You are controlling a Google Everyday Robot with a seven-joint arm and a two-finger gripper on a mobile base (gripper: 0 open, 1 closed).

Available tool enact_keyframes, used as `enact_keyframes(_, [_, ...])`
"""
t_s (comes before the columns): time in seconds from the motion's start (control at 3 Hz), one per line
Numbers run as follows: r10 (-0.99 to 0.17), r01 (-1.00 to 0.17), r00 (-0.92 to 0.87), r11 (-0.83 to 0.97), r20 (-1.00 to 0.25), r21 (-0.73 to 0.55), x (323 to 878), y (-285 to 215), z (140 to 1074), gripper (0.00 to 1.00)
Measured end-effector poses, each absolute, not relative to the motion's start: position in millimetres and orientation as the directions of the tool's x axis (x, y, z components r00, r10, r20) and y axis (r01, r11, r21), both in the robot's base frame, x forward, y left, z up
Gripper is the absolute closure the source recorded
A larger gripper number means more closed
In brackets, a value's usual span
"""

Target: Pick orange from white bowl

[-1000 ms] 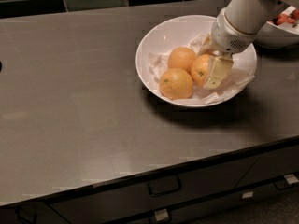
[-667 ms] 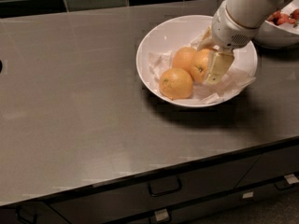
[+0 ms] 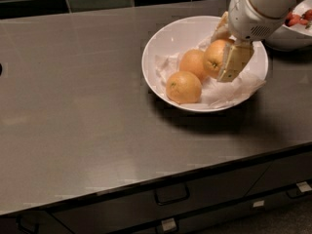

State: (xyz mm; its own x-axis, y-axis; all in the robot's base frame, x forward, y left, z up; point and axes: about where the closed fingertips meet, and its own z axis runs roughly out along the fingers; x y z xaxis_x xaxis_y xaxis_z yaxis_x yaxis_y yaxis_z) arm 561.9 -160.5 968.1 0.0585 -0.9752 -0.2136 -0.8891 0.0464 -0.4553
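The white bowl (image 3: 165,38), lined with crumpled white paper, stands at the back right of the counter and holds three oranges. My gripper (image 3: 220,57) reaches down into it from the upper right and is shut on the orange (image 3: 212,56), one finger in front of it (image 3: 235,60) and one behind. The orange is raised slightly above the paper, at the right of the group. Two other oranges lie in the bowl, one in the middle (image 3: 193,65) and one at the front left (image 3: 184,87).
A smaller white bowl with red fruit (image 3: 298,21) stands just right of the big bowl, partly behind my arm. The grey counter (image 3: 73,106) stretches left and forward. Its front edge drops to drawers with handles (image 3: 171,195). A dark tiled wall runs behind.
My gripper has risen a little, up and right, carrying the orange with it off the paper. The other two oranges have stayed put.
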Motion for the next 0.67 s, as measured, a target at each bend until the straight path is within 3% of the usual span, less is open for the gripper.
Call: enact_keyframes(0.67, [-0.979,-0.863,0.059,0.049,-0.197,-0.502,553.4,-161.1,988.6,1.00])
